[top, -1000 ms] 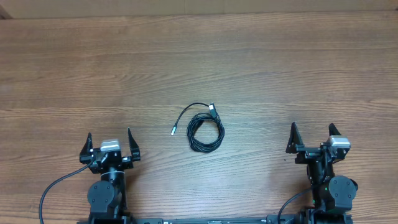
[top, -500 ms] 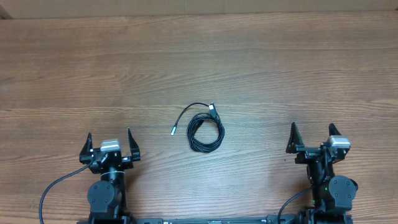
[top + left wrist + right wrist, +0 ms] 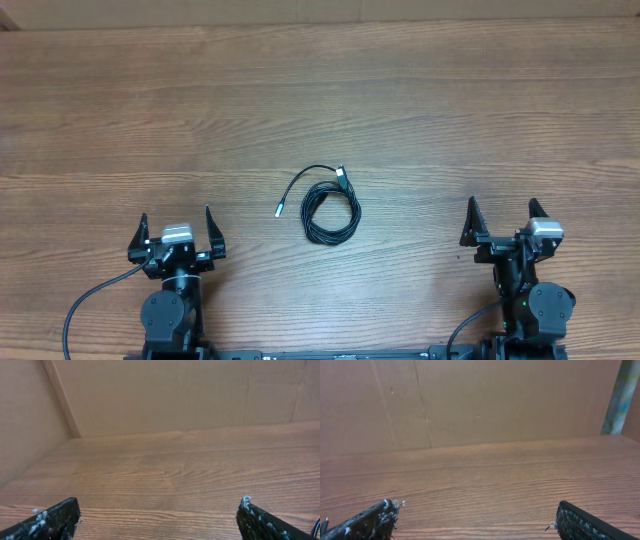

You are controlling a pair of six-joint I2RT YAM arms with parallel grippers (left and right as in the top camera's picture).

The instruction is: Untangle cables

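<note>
At the near edge of the table, my left gripper [image 3: 176, 219] stands with its two black, scuffed fingers [image 3: 54, 518] spread wide apart and nothing between them; from the left wrist I see only bare wood grain in the gap. My right gripper [image 3: 503, 212] is the same: both dark, speckled fingers [image 3: 370, 522] are splayed to the sides of the right wrist view, holding nothing and touching nothing.

Beyond the fingertips the brown wood-grain table [image 3: 420, 100] runs out to a plain tan cardboard wall [image 3: 170, 395] at the far side.

From overhead, the thin black cable lies in a small round coil on the table, between my two arms and a little farther out than either gripper, well apart from both. One loose strand arcs out of the coil to the left and ends in a small pale plug tip [image 3: 279, 209]; a dark plug end [image 3: 343, 176] sits at the top of the coil.
</note>
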